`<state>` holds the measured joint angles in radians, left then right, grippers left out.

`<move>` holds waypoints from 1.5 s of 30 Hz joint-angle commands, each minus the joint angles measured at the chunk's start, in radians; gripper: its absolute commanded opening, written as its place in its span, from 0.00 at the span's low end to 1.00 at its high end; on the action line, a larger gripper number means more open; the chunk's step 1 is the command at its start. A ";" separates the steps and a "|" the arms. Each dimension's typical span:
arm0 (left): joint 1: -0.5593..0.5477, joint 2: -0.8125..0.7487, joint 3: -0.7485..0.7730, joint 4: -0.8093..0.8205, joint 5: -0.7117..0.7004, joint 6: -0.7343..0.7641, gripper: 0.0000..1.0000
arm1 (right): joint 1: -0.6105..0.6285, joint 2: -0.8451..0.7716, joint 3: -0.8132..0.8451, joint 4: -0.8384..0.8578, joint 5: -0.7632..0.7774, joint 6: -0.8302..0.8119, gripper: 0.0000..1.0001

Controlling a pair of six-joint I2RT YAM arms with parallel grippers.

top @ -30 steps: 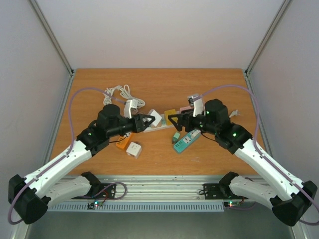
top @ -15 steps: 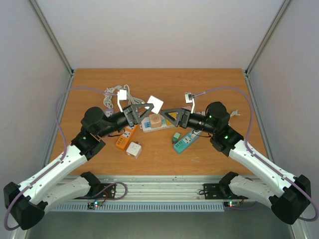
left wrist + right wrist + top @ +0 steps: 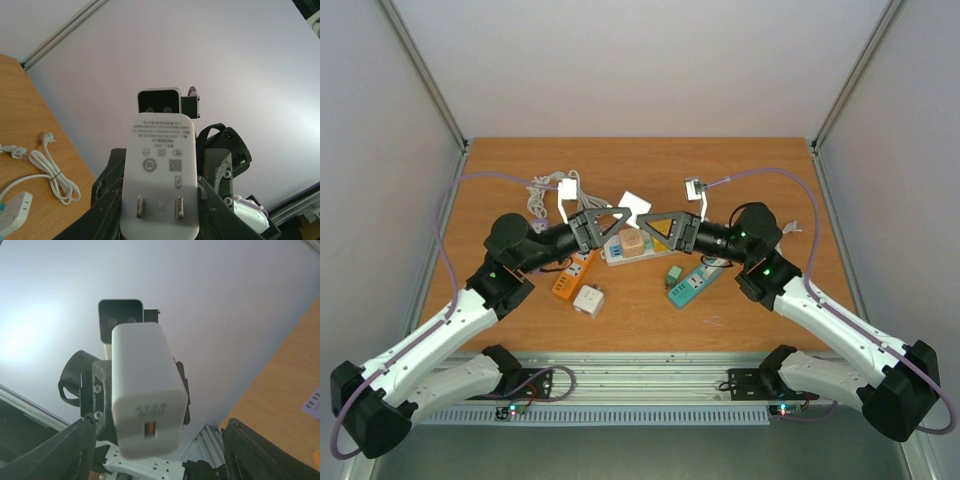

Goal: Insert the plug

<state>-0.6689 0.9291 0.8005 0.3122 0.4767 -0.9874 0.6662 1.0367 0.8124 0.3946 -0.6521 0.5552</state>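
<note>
You've got an orange-brown wooden table (image 3: 640, 160) spanning the cell, running from the metal rail (image 3: 650, 385) at the near edge out to the far wall (image 3: 640, 60). Plain pale walls close you in, left wall (image 3: 370, 200) and right wall (image 3: 910, 180). A grey metal post rises from each far corner, left post (image 3: 425, 70) and right post (image 3: 855, 75). The light is soft and even.

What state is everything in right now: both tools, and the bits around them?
left tool: shut on the white adapter.
right tool: open, facing the adapter.
white adapter: unplugged, in the air, prongs bare.
white cable: bundled, lying on the table.
white power strip: flat on the table, peach block on it.
</note>
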 commanded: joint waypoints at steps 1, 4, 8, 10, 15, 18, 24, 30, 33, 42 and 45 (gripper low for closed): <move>0.001 0.001 -0.001 0.102 0.030 0.012 0.14 | 0.020 0.031 0.053 0.051 -0.011 0.031 0.67; 0.000 -0.002 -0.002 0.105 0.031 0.012 0.14 | 0.024 0.045 0.060 0.047 -0.013 0.032 0.58; 0.000 -0.007 -0.006 0.105 0.030 0.012 0.14 | 0.028 0.053 0.059 0.046 -0.011 0.037 0.46; 0.000 -0.007 -0.008 0.106 0.030 0.011 0.14 | 0.028 0.051 0.058 0.045 -0.008 0.035 0.41; 0.000 -0.005 -0.012 0.118 0.034 0.004 0.17 | 0.030 0.048 0.063 0.041 -0.008 0.026 0.27; 0.000 -0.005 -0.015 0.115 0.033 0.007 0.20 | 0.029 0.043 0.068 0.039 -0.009 0.015 0.19; 0.000 -0.033 0.011 -0.084 -0.056 0.054 0.57 | 0.029 -0.009 0.098 -0.149 0.043 -0.118 0.12; 0.000 -0.085 0.071 -0.450 -0.223 0.207 0.80 | 0.029 -0.051 0.217 -0.638 0.176 -0.413 0.08; 0.000 -0.124 0.085 -0.568 -0.319 0.275 0.83 | 0.028 -0.033 0.318 -0.950 0.278 -0.581 0.07; 0.000 -0.214 0.156 -0.833 -0.519 0.418 0.84 | 0.029 0.192 0.582 -1.525 0.563 -0.784 0.07; 0.000 -0.221 0.190 -0.903 -0.531 0.481 0.85 | 0.029 0.275 0.642 -1.654 0.640 -0.787 0.07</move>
<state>-0.6689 0.7284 0.9333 -0.4755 0.0193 -0.6216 0.6910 1.2339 1.3857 -0.9783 -0.1684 -0.1593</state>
